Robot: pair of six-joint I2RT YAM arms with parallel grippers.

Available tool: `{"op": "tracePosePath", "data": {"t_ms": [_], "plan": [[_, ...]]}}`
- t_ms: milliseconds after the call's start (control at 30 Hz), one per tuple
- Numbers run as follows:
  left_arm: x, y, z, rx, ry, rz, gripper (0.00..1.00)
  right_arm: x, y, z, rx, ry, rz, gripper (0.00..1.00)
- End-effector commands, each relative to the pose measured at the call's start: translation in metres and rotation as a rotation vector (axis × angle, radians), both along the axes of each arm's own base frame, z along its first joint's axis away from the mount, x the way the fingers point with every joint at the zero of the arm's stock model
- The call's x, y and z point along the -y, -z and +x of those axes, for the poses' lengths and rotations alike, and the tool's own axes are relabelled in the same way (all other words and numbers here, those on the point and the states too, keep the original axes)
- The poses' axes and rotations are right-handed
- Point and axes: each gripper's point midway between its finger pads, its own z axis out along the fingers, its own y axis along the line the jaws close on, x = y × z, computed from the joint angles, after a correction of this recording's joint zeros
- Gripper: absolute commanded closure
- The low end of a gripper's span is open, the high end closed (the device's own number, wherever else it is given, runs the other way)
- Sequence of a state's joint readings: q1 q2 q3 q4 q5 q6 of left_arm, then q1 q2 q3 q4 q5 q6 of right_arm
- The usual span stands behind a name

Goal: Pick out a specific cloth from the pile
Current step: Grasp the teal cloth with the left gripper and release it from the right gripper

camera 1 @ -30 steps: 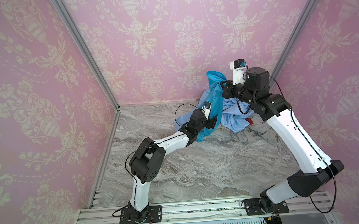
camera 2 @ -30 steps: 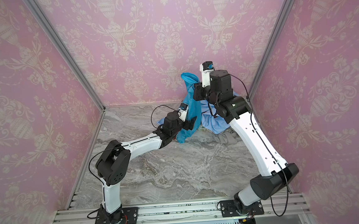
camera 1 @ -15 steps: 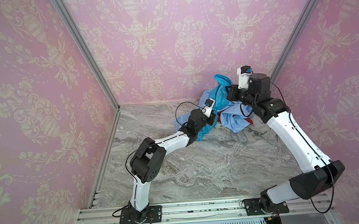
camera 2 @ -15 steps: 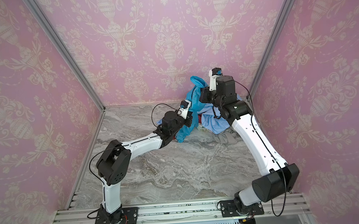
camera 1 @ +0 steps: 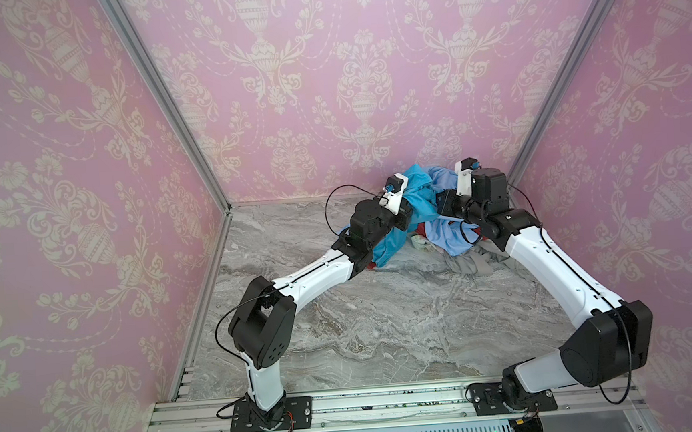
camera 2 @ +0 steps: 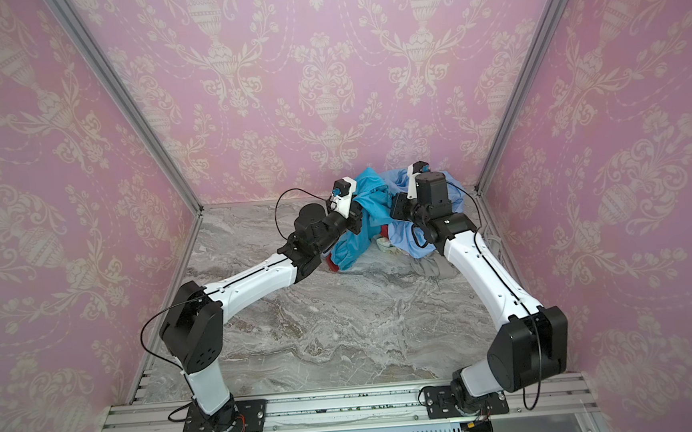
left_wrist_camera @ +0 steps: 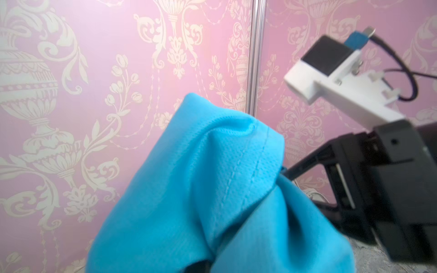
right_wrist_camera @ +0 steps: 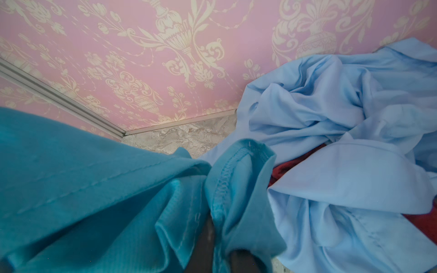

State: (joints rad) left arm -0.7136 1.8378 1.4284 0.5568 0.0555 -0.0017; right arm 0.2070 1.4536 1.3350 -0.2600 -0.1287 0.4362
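The cloth (camera 1: 390,243) (camera 2: 352,245), vivid turquoise, hangs between both grippers at the back right, its lower end trailing onto the table in both top views. My left gripper (camera 1: 412,206) (camera 2: 363,216) is shut on an upper fold; the cloth (left_wrist_camera: 212,189) covers its jaws in the left wrist view. My right gripper (camera 1: 439,204) (camera 2: 394,210) faces it from the right. A hemmed fold of cloth (right_wrist_camera: 236,179) lies between its dark fingers (right_wrist_camera: 208,236); how far they are apart is hidden. The pile (camera 1: 448,235) lies beneath.
In the pile, a pale blue garment (right_wrist_camera: 331,132) lies over a dark red cloth (right_wrist_camera: 283,167), with a grey cloth (camera 1: 481,262) at the front and a small white item (camera 1: 419,243) beside them. Pink walls close the back and right, with a metal corner post (camera 1: 538,128).
My right arm has come down from high above the pile, lowering the cloth. My left gripper has shut on the cloth and risen toward the right gripper.
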Motion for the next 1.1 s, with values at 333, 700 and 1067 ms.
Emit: {"op": "tracePosePath", "data": {"t_ms": [333,700,1067], "plan": [[-0.019,-0.075,-0.004,-0.047,-0.003,-0.103,1.00,-0.003,0.009,-0.020,0.087,-0.066,0.013,0.23],[-0.043,-0.108,0.005,-0.103,-0.038,-0.046,1.00,-0.009,-0.033,-0.052,0.291,-0.151,0.027,0.02],[-0.110,-0.153,0.017,-0.129,-0.152,-0.033,1.00,-0.021,-0.062,-0.076,0.371,-0.242,0.007,0.00]]}}
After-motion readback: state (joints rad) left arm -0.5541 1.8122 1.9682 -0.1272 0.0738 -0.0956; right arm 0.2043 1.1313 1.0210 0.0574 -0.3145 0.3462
